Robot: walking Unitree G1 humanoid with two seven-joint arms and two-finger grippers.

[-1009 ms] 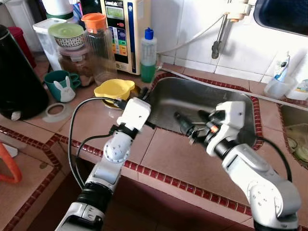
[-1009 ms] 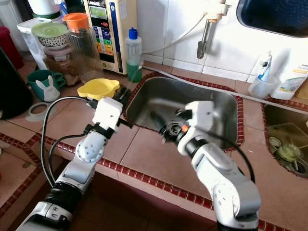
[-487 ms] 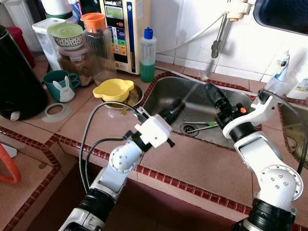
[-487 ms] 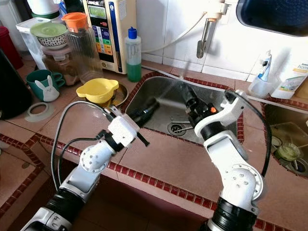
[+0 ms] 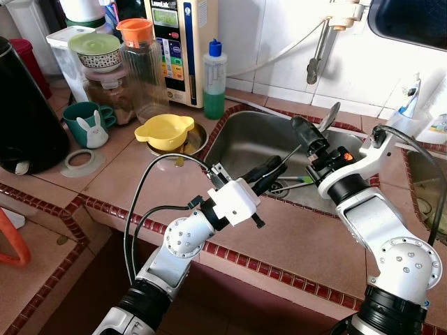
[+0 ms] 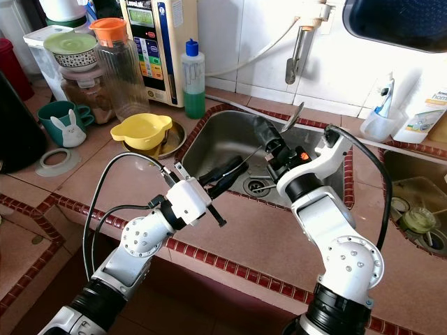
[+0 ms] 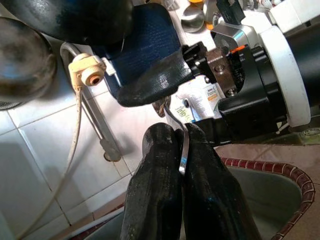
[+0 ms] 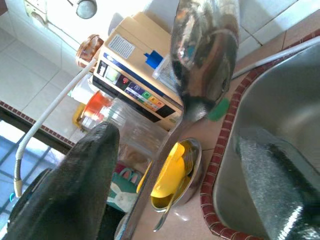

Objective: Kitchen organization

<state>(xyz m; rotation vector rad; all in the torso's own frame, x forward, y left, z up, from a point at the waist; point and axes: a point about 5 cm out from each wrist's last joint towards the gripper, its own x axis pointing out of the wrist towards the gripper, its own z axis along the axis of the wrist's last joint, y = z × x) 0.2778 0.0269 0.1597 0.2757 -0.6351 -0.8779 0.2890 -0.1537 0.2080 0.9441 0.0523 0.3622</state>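
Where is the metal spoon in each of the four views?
Left eye view: spoon above the sink, right of centre.
Right eye view: same place, nearer centre.
Left wrist view: handle pinched in the left gripper.
Right wrist view: bowl inside the open right gripper.
Shared landmark: the sink.

Both head cams look down and forward over the tiled counter at the sink, from nearly the same spot, so they share almost everything. The left wrist cam sits close behind its fingers, aimed up at the wall tiles. The right wrist cam looks past a spoon toward the water machine.
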